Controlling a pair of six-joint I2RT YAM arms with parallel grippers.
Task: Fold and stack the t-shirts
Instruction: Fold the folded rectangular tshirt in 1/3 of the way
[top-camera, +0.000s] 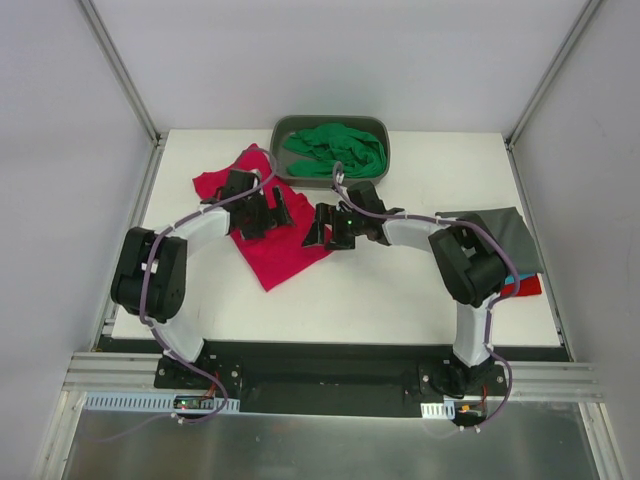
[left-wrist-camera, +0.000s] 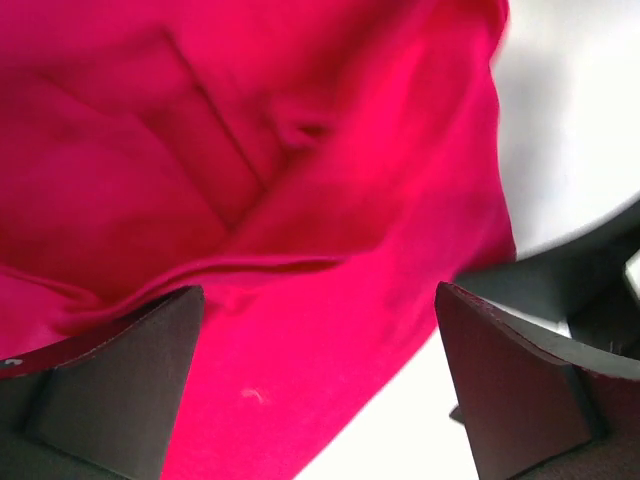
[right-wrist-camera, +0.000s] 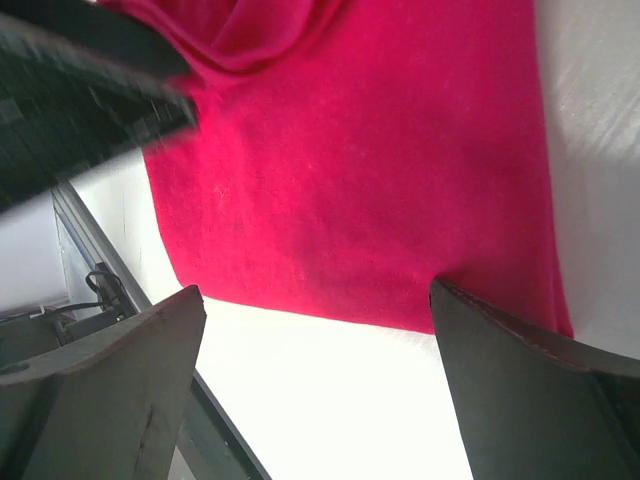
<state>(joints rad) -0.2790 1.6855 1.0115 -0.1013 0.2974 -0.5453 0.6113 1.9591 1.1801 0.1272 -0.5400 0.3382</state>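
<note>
The crimson-pink t-shirt (top-camera: 278, 250) lies partly spread on the white table at centre left. It fills the left wrist view (left-wrist-camera: 250, 180) and the top of the right wrist view (right-wrist-camera: 370, 170). My left gripper (top-camera: 268, 212) is open just above its middle. My right gripper (top-camera: 327, 228) is open at its right edge. The bright green t-shirt (top-camera: 335, 150) lies crumpled in the grey tub (top-camera: 281, 130). The dark grey t-shirt (top-camera: 505, 235) lies at the right over a teal one (top-camera: 512, 279) and a red one (top-camera: 525, 287).
The grey tub stands at the table's back edge. Metal frame posts (top-camera: 120, 70) rise at the back corners. The two arms reach in towards each other over the table (top-camera: 400, 300).
</note>
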